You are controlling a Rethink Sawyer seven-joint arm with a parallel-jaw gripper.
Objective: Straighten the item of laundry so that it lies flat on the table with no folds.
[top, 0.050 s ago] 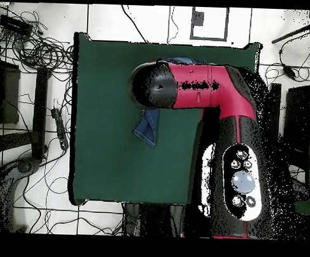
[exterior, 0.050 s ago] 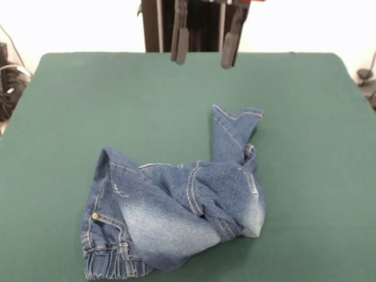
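Cables (top, 0.050 s ago: 39, 53) sprawl over the pale tiled floor (top, 0.050 s ago: 110, 21) at the overhead's left, and from above the red and black arm (top, 0.050 s ago: 210, 85) blocks nearly all of the jeans (exterior, 0.050 s ago: 176, 205); only a blue leg end pokes out below it. Front view now: the jeans sit crumpled in the lower centre of the green worktop (exterior, 0.050 s ago: 88, 94), waistband at lower left, one leg pointing up toward upper right. The fingers (exterior, 0.050 s ago: 204, 48) hang spread apart at top centre, holding nothing, well clear of the denim.
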